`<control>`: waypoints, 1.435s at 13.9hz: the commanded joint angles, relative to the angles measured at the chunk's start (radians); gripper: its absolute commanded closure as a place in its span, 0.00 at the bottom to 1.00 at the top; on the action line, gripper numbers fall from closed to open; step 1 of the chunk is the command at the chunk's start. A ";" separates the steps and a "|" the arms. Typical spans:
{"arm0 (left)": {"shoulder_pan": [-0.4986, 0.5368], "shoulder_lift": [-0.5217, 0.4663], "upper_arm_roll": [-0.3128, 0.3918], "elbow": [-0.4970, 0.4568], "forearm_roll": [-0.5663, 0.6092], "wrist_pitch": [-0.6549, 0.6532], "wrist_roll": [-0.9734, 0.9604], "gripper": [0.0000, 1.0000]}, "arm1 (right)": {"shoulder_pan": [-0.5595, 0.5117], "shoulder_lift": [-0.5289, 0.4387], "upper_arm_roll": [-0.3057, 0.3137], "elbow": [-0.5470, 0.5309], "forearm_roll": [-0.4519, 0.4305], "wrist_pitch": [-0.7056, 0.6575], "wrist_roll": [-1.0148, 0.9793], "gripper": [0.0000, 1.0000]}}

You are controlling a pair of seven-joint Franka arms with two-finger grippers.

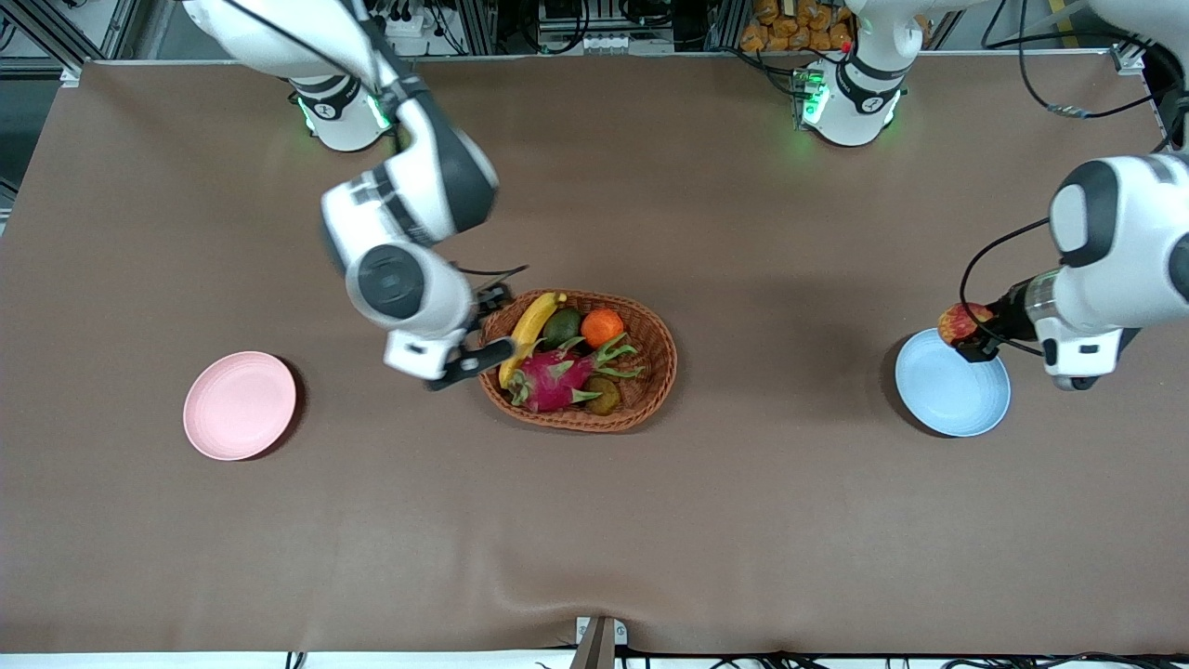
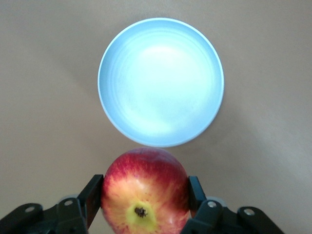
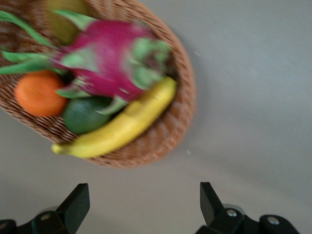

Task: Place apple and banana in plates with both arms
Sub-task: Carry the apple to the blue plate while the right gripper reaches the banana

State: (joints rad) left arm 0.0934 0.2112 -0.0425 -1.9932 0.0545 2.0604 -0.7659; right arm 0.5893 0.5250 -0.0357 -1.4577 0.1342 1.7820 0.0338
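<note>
Gripping the firm, smooth apple (image 2: 144, 191) across its middle in my left end effector (image 1: 973, 336) over the blue plate's (image 1: 966, 409) rim, my open right end effector (image 1: 483, 327) hovers beside the basketed banana (image 1: 528, 332), soft-skinned, best pinched mid-length.

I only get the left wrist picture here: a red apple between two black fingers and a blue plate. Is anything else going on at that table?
Observer: Yes. The right gripper, fingers open, is over the rim of a wicker basket mid-table, at the end where the banana lies.
Operator: Only a banana in there?
Observer: No. A dragon fruit, an orange and a dark green fruit share it.
Operator: Is there one plate only?
Observer: A pink plate sits bare toward the right arm's end. Your blue plate is at the left arm's end, where the left gripper holds the apple over its rim.
</note>
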 commanded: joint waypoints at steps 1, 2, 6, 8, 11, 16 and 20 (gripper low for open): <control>0.043 -0.030 -0.010 -0.117 0.057 0.151 0.029 1.00 | 0.058 0.023 -0.010 0.019 -0.054 0.023 0.003 0.00; 0.051 -0.018 -0.008 -0.124 0.058 0.173 0.055 1.00 | 0.076 0.024 -0.010 0.019 -0.082 0.031 0.003 0.00; 0.121 0.028 -0.010 -0.196 0.061 0.344 0.132 1.00 | 0.102 0.056 -0.010 0.016 -0.084 0.083 0.020 0.00; 0.134 0.069 -0.008 -0.202 0.061 0.404 0.149 1.00 | 0.132 0.075 -0.010 0.016 -0.073 0.097 0.073 0.00; 0.155 0.106 -0.008 -0.202 0.061 0.458 0.163 1.00 | 0.178 0.085 -0.010 0.013 -0.073 0.096 0.205 0.00; 0.167 0.137 -0.003 -0.197 0.061 0.489 0.169 1.00 | 0.221 0.099 -0.010 -0.013 -0.073 0.099 0.282 0.00; 0.212 0.140 -0.005 -0.165 0.061 0.489 0.211 0.57 | 0.241 0.113 -0.010 -0.035 -0.080 0.138 0.327 0.00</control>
State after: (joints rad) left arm 0.2799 0.3492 -0.0419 -2.1814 0.0949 2.5370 -0.5707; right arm 0.8143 0.6340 -0.0368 -1.4760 0.0629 1.8934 0.3300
